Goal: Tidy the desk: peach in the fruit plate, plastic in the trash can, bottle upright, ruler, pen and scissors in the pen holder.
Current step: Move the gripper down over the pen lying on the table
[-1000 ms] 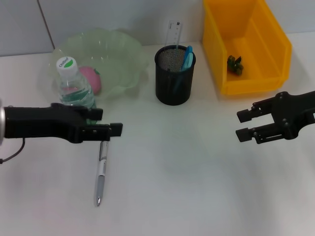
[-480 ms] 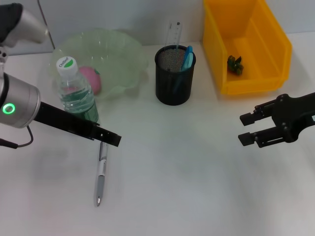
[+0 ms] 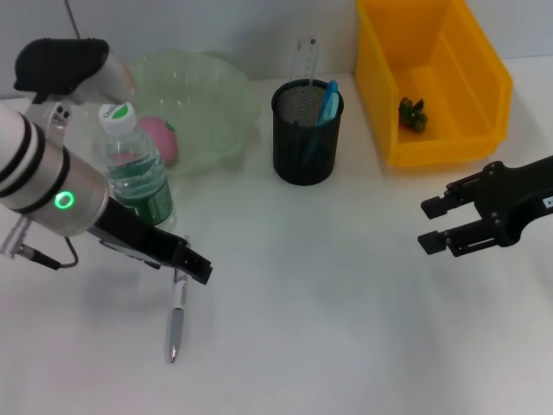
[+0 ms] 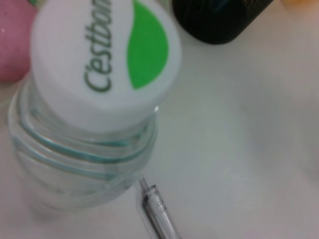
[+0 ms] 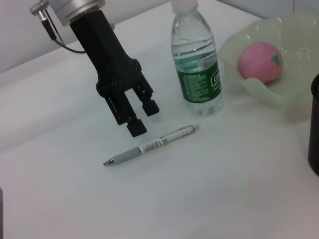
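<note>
Left gripper point(image 3: 192, 262) has tilted down toward the pen point(image 3: 177, 304) at lower left, fingers apart, holding nothing. Pen flat on the desk beside the upright bottle point(image 3: 134, 169). Pick comes next. Right gripper point(image 3: 438, 225) idle at right, open, empty.

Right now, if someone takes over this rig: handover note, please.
Left gripper: open, empty, just above the pen, which lies flat on the desk in front of the bottle.
Right gripper: open, empty, idle in front of the yellow bin.
Done: bottle upright, peach in the fruit plate, ruler and a blue-handled item in the pen holder, something dark green in the bin.
Left: pen into the pen holder.
</note>
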### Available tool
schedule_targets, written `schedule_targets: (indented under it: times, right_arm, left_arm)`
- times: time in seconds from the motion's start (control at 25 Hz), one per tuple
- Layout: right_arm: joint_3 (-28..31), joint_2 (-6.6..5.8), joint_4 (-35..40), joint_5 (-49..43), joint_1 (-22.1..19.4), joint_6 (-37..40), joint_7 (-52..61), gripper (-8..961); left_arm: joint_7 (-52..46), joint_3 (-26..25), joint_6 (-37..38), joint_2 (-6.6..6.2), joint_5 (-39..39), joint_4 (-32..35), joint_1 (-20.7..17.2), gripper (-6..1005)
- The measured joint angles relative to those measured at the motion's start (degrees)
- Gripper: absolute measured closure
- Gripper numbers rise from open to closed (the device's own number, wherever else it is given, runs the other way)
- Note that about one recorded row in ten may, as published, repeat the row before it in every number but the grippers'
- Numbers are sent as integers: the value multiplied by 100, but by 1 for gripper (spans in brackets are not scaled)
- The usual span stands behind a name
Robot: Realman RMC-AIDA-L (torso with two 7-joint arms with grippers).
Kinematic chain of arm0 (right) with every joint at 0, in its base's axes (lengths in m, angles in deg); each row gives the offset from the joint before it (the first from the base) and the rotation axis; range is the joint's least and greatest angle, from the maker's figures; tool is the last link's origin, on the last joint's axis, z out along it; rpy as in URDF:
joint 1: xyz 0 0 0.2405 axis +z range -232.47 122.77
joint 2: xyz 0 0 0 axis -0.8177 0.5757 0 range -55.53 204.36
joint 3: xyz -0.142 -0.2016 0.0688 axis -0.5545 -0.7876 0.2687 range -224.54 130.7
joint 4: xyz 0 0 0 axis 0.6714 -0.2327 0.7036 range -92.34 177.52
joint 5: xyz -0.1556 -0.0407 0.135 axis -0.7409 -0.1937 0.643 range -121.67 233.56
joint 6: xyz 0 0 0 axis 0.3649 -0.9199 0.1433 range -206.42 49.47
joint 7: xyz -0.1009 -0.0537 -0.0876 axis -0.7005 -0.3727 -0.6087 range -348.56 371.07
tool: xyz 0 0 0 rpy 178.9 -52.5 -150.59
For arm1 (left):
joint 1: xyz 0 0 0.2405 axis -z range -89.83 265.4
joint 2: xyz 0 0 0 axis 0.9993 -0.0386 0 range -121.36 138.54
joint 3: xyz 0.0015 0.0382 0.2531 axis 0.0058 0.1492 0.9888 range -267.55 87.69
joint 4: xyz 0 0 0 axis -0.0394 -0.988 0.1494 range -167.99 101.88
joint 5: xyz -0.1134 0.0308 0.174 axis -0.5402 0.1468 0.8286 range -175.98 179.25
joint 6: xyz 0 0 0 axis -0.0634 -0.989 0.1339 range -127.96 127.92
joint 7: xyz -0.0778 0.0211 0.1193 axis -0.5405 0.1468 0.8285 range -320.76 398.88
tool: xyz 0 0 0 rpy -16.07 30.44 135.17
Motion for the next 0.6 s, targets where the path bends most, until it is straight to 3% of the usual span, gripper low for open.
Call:
schedule_targets:
  times: [0.6]
  right_arm:
    - [0, -2, 3, -93, 91, -106, 137, 348]
  left_arm:
    - [-195, 740, -525, 29, 233, -282, 132, 219]
